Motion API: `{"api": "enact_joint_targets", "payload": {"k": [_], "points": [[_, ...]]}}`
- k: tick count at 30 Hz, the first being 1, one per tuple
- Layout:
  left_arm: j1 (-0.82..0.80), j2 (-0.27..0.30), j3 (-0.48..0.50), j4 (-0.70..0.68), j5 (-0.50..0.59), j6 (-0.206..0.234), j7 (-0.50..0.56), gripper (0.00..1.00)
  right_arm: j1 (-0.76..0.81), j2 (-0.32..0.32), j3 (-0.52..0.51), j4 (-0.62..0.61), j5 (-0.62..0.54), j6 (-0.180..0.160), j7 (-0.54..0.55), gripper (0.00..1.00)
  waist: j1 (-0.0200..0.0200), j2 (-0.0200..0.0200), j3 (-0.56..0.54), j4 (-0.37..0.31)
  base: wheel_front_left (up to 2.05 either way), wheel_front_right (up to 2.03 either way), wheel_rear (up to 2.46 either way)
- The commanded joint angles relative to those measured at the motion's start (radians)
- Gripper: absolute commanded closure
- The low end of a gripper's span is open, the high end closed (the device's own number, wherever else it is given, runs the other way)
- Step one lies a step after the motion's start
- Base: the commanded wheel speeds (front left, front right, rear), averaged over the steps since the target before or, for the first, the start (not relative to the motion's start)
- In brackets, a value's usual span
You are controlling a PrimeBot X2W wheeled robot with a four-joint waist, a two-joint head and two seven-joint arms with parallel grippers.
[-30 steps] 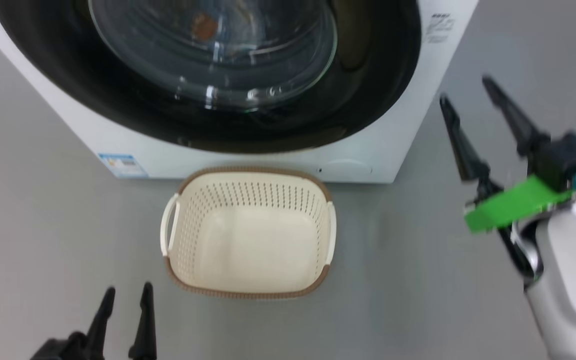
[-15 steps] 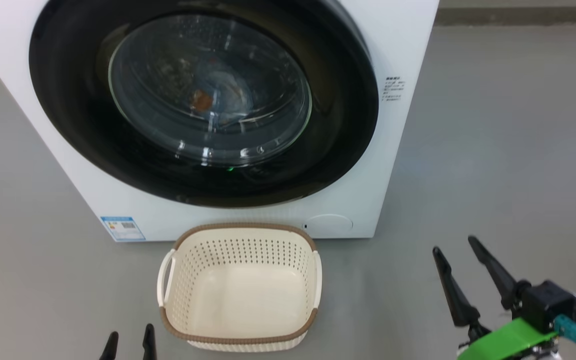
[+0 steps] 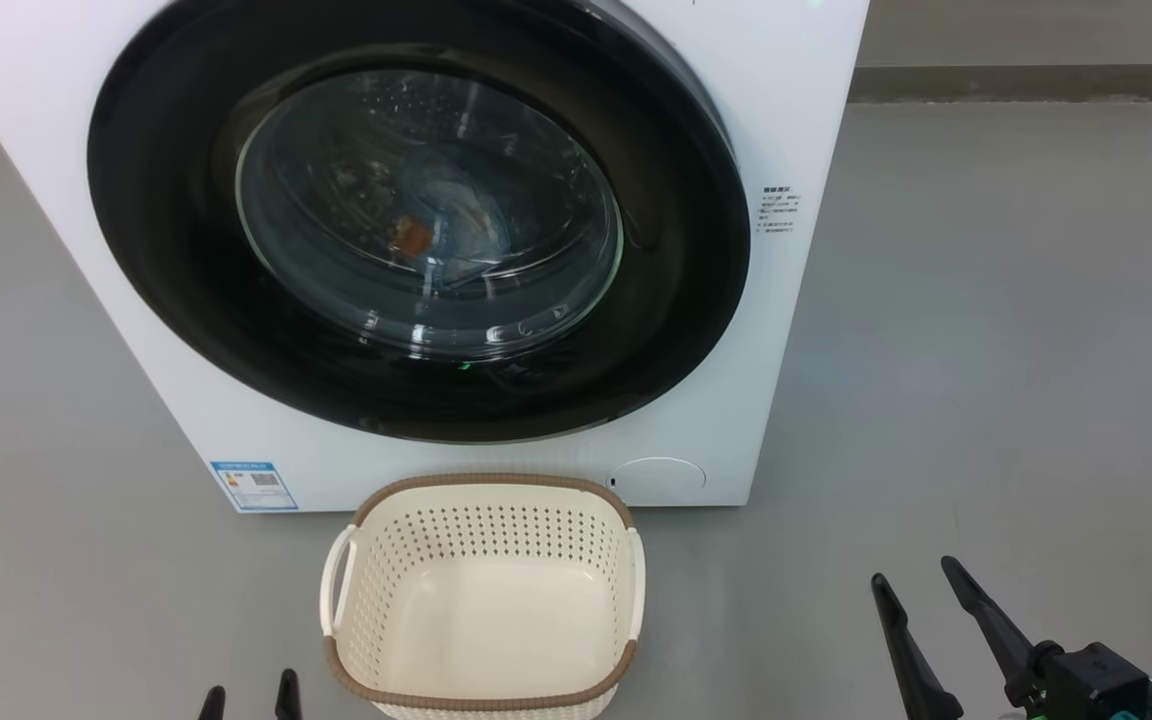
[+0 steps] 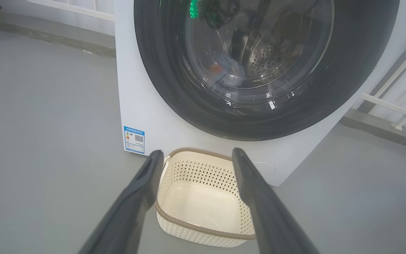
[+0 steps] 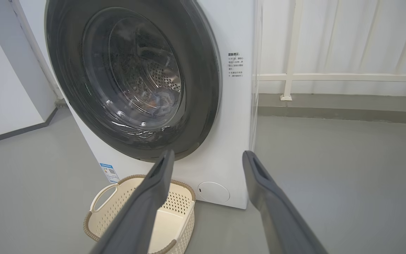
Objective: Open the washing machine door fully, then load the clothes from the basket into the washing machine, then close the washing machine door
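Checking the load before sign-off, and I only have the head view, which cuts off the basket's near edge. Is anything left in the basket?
Observer: No. The left wrist view shows the basket down to its near rim: empty.
Operator: My left gripper is just two tips here. Holding anything?
Observer: No, the left gripper is open with nothing in it.
Operator: Where do the clothes lie?
Observer: The clothes lie low in the perforated drum, behind the shut washing machine door.

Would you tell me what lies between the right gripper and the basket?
Bare grey floor separates the right gripper from the basket, as the head view shows.
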Motion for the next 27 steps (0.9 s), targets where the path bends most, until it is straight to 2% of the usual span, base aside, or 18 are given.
{"api": "enact_joint_targets", "payload": {"k": [1,17,18,23,27], "points": [[-0.015,0.008,0.033,-0.031,0.011,0.004,-0.007,0.0,-0.013,-0.008,0.015,-0.025,-0.015,-0.006,-0.005,0.0,0.0,-0.0001,-0.002,0.003,0.0,0.0,0.0],[-0.012,0.008,0.038,-0.029,0.03,-0.009,-0.007,0.0,-0.012,0.013,0.002,-0.007,-0.016,-0.006,-0.005,0.0,0.0,-0.0001,-0.003,0.017,0.0,0.0,0.0],[0.0,0.0,0.004,-0.007,0.017,-0.009,0.0,1.0,0.0,0.021,-0.017,0.015,-0.002,0.0,0.0,1.0,0.0,-0.0001,-0.003,0.017,0.0,0.0,0.0],[-0.005,-0.005,0.002,0.021,-0.009,-0.009,0.008,1.0,0.001,0.028,-0.014,0.042,0.029,0.0,0.004,1.0,0.0001,-0.0001,-0.003,0.016,0.0,0.0,0.0],[-0.012,-0.005,0.006,0.023,-0.04,-0.01,0.017,1.0,-0.004,0.027,-0.016,0.044,0.065,0.0,0.012,1.0,0.0018,-0.0001,-0.003,0.014,0.0,0.0,0.0]]}}
